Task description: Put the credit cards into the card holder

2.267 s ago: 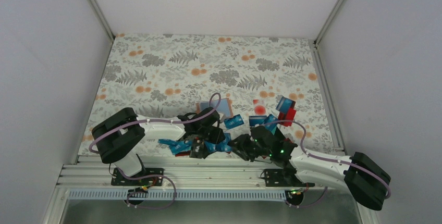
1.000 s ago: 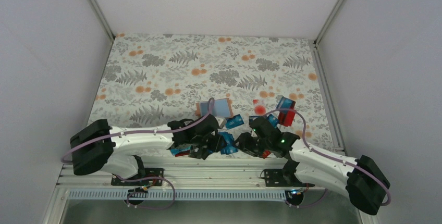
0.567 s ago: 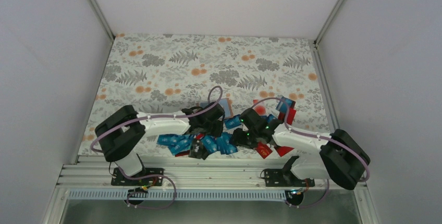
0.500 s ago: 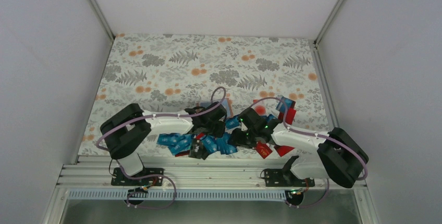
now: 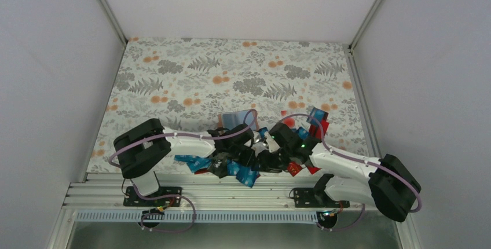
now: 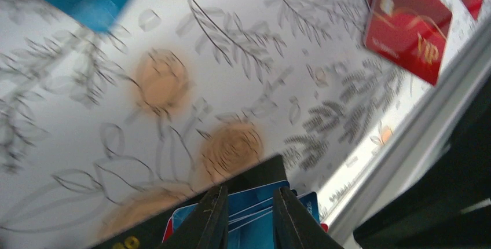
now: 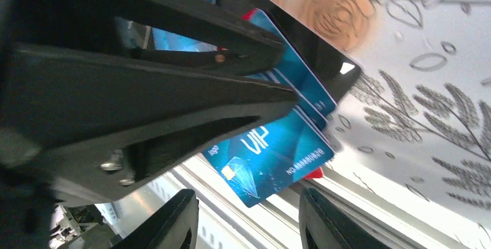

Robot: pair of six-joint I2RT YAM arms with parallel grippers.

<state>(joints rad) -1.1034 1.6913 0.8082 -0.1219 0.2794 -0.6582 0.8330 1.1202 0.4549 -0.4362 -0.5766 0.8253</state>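
Observation:
In the left wrist view my left gripper (image 6: 250, 214) is shut on a stack of credit cards (image 6: 255, 202), blue ones with a black and a red one behind. The right wrist view shows that stack fanned out, a blue "VIP" card (image 7: 272, 159) at the front. My right gripper (image 7: 249, 220) is open just below it, touching nothing. From above, both grippers meet near the front edge, the left gripper (image 5: 231, 165) and the right gripper (image 5: 263, 157) almost in contact. The card holder (image 5: 233, 116) lies flat just behind them, partly hidden by a cable.
Loose cards lie around: blue ones (image 5: 191, 161) at the left, red ones (image 5: 294, 169) by the right arm, more blue and red (image 5: 317, 120) at the back right. A red VIP card (image 6: 408, 26) lies near the metal front rail (image 5: 231, 186).
My right gripper has turned and shifted slightly toward the front edge, staying beside the left gripper. The left gripper has shifted right and toward the front edge, carrying the cards with it.

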